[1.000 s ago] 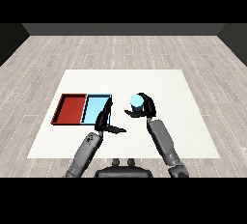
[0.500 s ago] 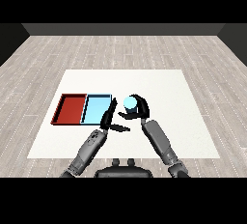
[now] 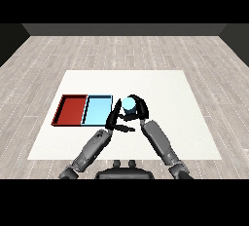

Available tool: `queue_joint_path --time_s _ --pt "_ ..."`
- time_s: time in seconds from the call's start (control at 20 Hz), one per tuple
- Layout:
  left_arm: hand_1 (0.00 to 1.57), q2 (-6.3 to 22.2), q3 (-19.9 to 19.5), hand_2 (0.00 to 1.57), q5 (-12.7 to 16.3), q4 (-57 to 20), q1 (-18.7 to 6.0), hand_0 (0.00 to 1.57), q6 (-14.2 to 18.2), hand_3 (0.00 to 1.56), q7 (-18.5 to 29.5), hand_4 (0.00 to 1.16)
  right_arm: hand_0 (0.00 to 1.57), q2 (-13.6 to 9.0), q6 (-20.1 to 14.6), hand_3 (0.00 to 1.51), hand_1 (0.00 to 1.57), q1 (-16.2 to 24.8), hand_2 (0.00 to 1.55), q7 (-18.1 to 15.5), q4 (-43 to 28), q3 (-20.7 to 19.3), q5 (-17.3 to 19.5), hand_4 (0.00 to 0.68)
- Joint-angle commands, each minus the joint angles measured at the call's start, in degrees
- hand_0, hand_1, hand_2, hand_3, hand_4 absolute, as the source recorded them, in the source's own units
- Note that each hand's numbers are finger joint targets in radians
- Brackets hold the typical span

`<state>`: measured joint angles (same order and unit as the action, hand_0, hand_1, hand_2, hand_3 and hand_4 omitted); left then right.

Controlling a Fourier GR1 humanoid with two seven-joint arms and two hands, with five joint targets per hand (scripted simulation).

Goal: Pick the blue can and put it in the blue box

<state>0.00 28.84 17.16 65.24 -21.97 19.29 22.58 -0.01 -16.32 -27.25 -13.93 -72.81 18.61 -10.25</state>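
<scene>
The blue can point(image 3: 129, 104) shows as a light blue round top, held above the table just right of the light blue tray point(image 3: 97, 109). My right hand point(image 3: 137, 111) is curled round the can. My left hand point(image 3: 115, 119) sits directly left of and below the can with its fingers straight, close to the light blue tray's right edge. The can's bottom is hidden by my right hand's fingers.
The red tray point(image 3: 71, 109) lies directly left of the light blue tray, the two touching side by side. The white table point(image 3: 170, 98) spreads to the right and behind the hands, with a wooden floor beyond it.
My right hand has carried the blue can leftward, toward the light blue tray. My left hand has stayed near the tray's right edge, and the can is now right beside it.
</scene>
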Motion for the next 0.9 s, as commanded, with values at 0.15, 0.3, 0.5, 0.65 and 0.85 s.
queue_joint_path --time_s 0.15,0.3,0.5,0.65,0.85 --pt "0.00 0.00 1.29 0.00 3.53 -1.99 -3.96 0.00 2.08 0.00 -1.07 0.00 1.44 -1.13 4.46 1.37 1.44 1.84 1.46 -0.59 -1.65 -2.10 0.29 0.561" --pt "0.00 0.00 0.80 0.00 3.69 -4.18 -4.01 0.00 0.54 0.00 -0.65 0.00 1.42 0.00 -2.09 1.37 1.42 -5.45 1.45 -1.16 4.86 2.40 -3.36 0.557" --pt "0.00 0.00 0.17 0.00 2.63 -5.37 -5.05 0.00 0.59 0.00 -1.36 0.00 1.43 -0.52 4.65 1.38 1.43 -0.97 1.46 -0.37 -0.92 -0.99 -1.28 0.550" --pt "0.00 0.00 -2.58 0.00 0.73 -4.20 -4.41 0.00 -1.34 0.00 -2.82 0.00 1.43 0.01 -0.83 1.38 1.43 0.58 1.46 -0.91 -1.72 3.14 -2.08 0.552" --pt "0.00 0.00 4.68 0.00 7.03 -7.74 -8.97 0.00 5.06 0.00 -0.39 0.00 1.43 0.01 -2.19 1.38 1.43 -0.77 1.46 -6.22 4.15 6.18 -4.15 0.551"
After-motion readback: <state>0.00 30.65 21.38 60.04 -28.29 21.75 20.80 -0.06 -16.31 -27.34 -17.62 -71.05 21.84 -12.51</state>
